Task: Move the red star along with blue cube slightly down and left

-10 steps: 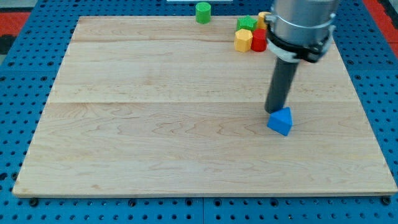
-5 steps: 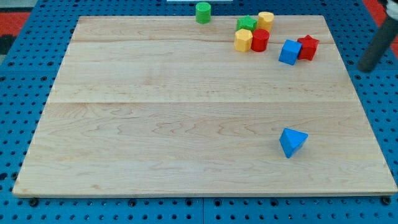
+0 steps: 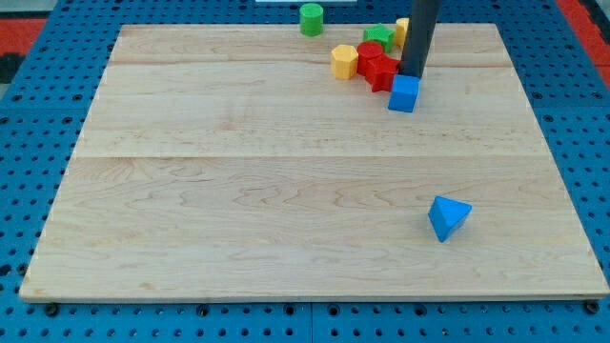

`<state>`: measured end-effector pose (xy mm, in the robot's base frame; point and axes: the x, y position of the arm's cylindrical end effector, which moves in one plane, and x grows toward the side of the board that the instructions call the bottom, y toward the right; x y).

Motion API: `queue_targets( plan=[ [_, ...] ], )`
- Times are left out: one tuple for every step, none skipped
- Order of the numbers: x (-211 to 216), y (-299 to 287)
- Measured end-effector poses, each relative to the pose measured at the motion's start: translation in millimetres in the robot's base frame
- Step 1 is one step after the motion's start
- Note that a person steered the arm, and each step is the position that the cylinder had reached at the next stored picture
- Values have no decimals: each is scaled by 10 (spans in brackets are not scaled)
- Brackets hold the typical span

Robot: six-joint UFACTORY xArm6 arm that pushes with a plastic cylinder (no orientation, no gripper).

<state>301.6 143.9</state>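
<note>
No hand is fitted on this arm; it ends in a straight dark rod, so nothing is held and only my tip can make contact. Nearest the view's bottom, toward the view's right, a blue triangular block [image 3: 448, 217] lies alone on the pale wood-grain tabletop [image 3: 238, 191], well apart from all other pieces; its faces look smooth and matte. Further up, near the view's top right, sits the blue cube [image 3: 403, 93], solid, sharp-edged and plain. My tip [image 3: 413, 75] stands at the cube's upper edge, touching or just short of it; contact cannot be confirmed. The rod rises upright out of the view's top. Immediately to the view's left of the cube and rod, red pieces are bunched together: the red star [image 3: 383, 71] lies against a red cylinder. Left of these sits a yellow hexagonal block [image 3: 344, 61]. Behind them is a green star-like block [image 3: 378, 36], and a yellow piece [image 3: 401, 29] shows partly behind the rod. Farthest, at the tabletop's top edge, stands a green cylinder [image 3: 311, 18]. A blue perforated surface [image 3: 38, 143] surrounds the tabletop.
</note>
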Motion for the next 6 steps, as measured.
queue_targets(
  plan=[
    [-200, 113],
    [-315, -168],
    [-281, -558],
    [-214, -969],
    [0, -565],
    [194, -378]
  ],
)
